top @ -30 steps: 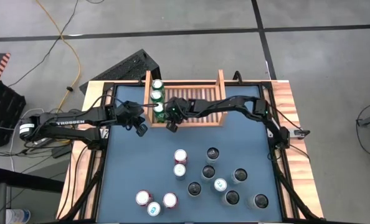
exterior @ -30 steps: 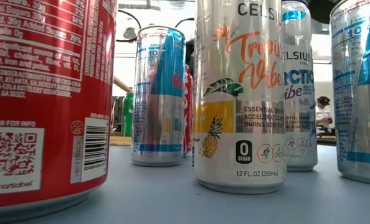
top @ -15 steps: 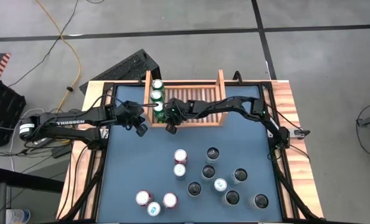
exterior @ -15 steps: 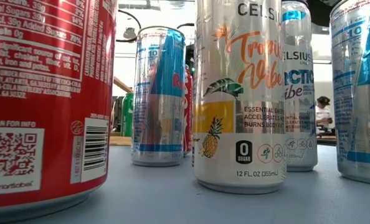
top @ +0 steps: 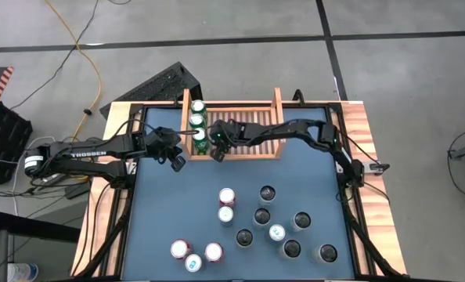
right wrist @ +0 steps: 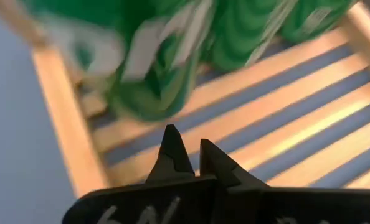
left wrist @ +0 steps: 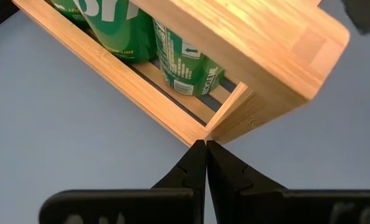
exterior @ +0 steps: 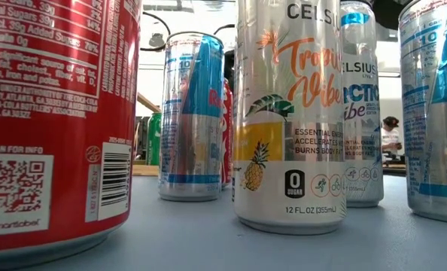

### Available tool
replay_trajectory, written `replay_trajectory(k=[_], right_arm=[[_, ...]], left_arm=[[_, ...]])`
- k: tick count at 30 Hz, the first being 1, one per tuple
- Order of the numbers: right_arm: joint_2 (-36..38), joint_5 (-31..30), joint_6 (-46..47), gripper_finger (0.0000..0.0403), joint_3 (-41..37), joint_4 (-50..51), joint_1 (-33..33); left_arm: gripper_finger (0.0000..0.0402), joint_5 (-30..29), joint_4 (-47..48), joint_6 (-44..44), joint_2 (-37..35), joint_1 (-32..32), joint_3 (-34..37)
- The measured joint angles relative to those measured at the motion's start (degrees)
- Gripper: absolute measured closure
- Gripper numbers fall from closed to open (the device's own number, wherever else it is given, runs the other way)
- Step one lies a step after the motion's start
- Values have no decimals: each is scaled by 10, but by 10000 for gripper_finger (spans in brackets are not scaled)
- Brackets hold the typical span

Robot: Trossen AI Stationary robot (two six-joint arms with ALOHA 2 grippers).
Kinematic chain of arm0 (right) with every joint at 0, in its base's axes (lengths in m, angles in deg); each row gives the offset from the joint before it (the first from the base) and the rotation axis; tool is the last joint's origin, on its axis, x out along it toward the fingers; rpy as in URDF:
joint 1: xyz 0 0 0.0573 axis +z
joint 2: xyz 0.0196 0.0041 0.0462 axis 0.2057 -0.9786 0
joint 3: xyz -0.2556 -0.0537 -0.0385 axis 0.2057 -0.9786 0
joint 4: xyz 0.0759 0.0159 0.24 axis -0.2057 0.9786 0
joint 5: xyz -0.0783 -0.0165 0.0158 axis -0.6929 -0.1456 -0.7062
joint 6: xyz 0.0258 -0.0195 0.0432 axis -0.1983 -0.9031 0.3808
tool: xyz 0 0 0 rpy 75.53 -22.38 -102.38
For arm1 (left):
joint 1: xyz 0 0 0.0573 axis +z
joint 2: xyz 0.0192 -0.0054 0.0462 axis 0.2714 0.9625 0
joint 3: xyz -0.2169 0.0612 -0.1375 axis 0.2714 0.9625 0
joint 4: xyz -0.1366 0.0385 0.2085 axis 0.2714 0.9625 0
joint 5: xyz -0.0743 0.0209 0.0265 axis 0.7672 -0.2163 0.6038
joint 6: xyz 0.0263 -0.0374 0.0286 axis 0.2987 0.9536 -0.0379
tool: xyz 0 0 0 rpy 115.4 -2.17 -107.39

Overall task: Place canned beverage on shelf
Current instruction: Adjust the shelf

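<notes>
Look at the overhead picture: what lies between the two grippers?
In the high view, the nearest green can and the shelf's left wall lie between the left gripper and right gripper.

The shelf [top: 248, 125], a light-wood tray with a slatted base and low side walls, is lying flat at the upper middle of the frame, against the far edge of the blue table [top: 162, 211]. Three green cans [top: 197, 121] are standing upright in a row along its left wall, taking up the left end. More cans [top: 268, 223], red, dark and pale-topped, are standing upright on the table in the lower half of the frame, well apart from the shelf.
</notes>
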Motion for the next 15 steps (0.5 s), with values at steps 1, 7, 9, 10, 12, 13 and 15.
replay_trajectory(k=[1,7,9,10,12,13,15], right_arm=[[0,0,0,403,0,-6,-1],[0,35,-20,403,-1,-27,-2],[0,58,-31,403,-1,-41,1],[0,58,-37,403,-1,-43,4],[0,58,-53,403,-1,-43,9],[0,58,-56,403,-1,-40,11],[0,58,-56,403,-1,-30,15]], left_arm=[[402,0,0,-1,0,0,0],[401,0,0,-3,0,0,0],[402,0,0,-4,0,0,0],[401,0,0,-4,0,0,0],[401,0,0,-4,0,0,0],[401,0,0,-4,0,0,0],[402,0,0,-4,0,0,0]])
